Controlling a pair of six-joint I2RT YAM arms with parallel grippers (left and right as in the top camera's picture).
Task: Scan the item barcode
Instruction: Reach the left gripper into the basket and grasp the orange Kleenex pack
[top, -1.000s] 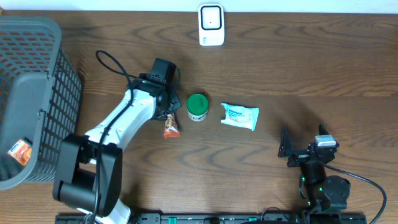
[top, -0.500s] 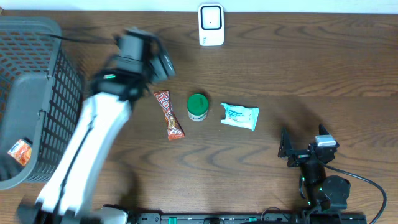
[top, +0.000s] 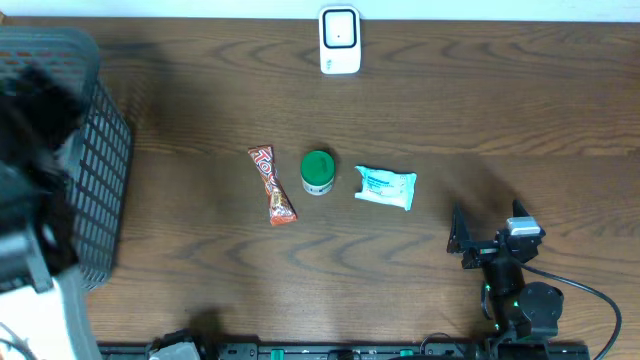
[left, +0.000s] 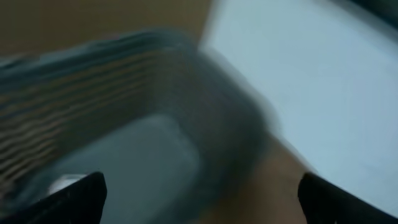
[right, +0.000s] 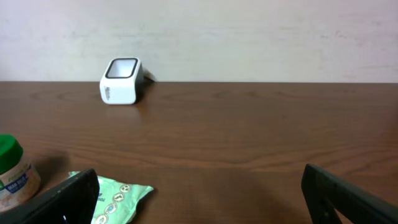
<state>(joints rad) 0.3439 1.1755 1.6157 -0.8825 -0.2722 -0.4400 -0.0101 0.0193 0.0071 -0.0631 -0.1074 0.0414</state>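
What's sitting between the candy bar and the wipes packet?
A green-lidded jar, between candy bar and wipes packet, seen in the overhead view.

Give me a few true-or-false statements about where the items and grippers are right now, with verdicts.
The candy bar lies on the table beside the green-lidded jar. True.
The left gripper holds the candy bar. False: it is open and empty, above the basket.
The white scanner stands near the table's far edge. True.
The green-and-white packet is in the basket. False: it lies on the table beside the jar.
The right gripper is shut. False: it is open.
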